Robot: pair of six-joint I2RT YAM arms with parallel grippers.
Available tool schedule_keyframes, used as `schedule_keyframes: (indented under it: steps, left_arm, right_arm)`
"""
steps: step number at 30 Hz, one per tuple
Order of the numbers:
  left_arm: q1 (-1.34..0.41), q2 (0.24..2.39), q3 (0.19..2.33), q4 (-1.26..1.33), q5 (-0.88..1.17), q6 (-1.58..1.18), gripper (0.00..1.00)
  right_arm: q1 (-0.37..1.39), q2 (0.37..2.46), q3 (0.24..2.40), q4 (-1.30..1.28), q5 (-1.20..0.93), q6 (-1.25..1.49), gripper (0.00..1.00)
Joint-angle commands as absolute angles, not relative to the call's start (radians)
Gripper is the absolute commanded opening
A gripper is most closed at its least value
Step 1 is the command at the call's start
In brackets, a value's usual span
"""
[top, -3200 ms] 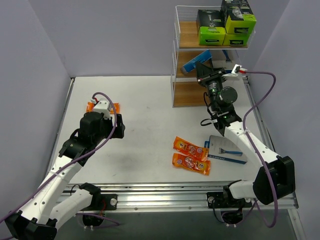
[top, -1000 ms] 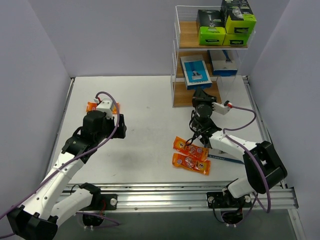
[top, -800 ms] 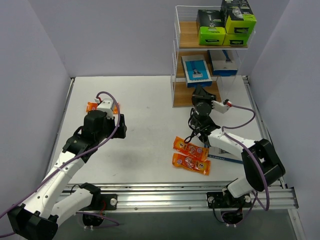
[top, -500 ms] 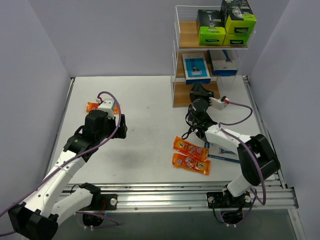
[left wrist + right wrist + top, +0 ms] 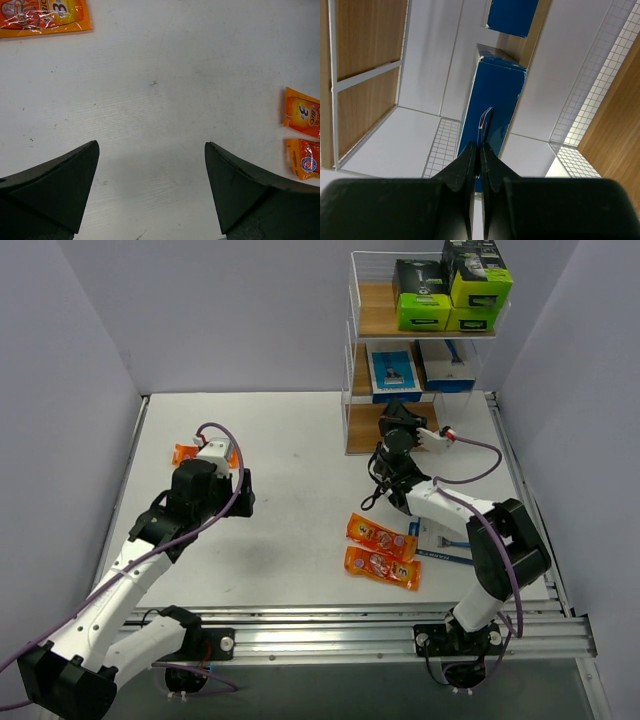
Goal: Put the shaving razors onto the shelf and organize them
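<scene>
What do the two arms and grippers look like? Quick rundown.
Left arm and right arm: white links, black joints and wrist housings. A purple cable loops along each. Gripper fingers are matte black wedges tapering to points.

Bright, even overhead light, soft shadows, sharp focus, glare on foil.

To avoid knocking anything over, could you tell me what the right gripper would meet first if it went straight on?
Most likely the blue razor pack standing on the middle board of the shelf: the right gripper, fingers shut, aims straight at it. How far off it is, I cannot judge.
</scene>
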State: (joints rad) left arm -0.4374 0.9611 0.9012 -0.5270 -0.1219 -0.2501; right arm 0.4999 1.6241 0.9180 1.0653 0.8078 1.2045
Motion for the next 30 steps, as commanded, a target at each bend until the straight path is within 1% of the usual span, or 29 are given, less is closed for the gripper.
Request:
schedule_keyframes:
  steps: [1, 30]
  left_arm:
    - [-0.442, 0.965, 0.931, -0.482, -0.117, -0.244, 0.96]
    - [-0.442, 1.000, 0.937, -0.482, -0.109, -0.244, 0.96]
  right_arm:
    - [0.488, 1.632, 0.977, 1.098, 0.854, 1.209, 0.00]
    - [0.446, 1.704, 1.063, 1.081, 0.830, 1.230, 0.00]
